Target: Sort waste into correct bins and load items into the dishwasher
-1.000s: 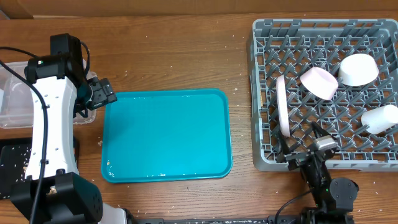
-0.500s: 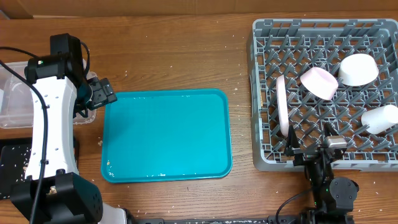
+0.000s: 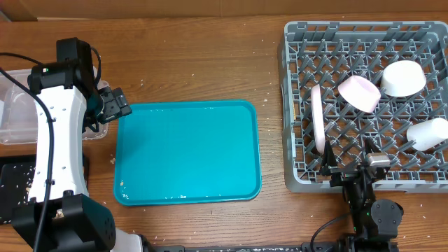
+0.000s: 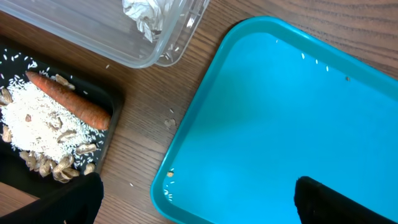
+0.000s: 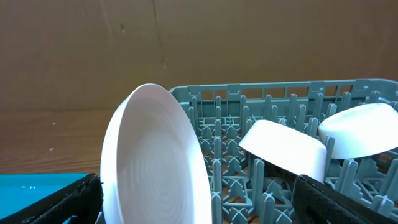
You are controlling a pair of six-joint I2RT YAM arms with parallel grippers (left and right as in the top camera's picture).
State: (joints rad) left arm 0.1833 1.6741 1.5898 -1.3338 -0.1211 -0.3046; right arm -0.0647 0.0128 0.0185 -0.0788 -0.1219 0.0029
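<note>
your right pincer (image 5: 197, 186) sits at the 6 o'clock rim of the grey dish rack (image 3: 364, 35). its fingers are spread wide and grasp nothing. just beyond it the large plate (image 5: 155, 162) stands on edge among the pegs. farther in, toward 1 o'clock from the plate, a pale-pink bowl (image 3: 359, 93) leans on the pegs. a white bowl (image 3: 402, 78) sits just beside it, closer to the 3 o'clock wall. a small cup (image 3: 428, 133) lies on its side against that wall.

your left pincer (image 4: 197, 190) hangs released and empty by the 10 o'clock corner of the teal tray (image 4: 280, 112). the tray lies mid-table (image 3: 196, 63) with a few stray grains on it. off the tray's 8 o'clock side is the black tray (image 4: 107, 140). it holds a heap of white rice (image 4: 37, 127), and the carrot (image 4: 68, 99) lies across the top of the heap. beyond it, toward 10 o'clock, stands the clear tub (image 4: 93, 37) with the crumpled white paper inside.
</note>
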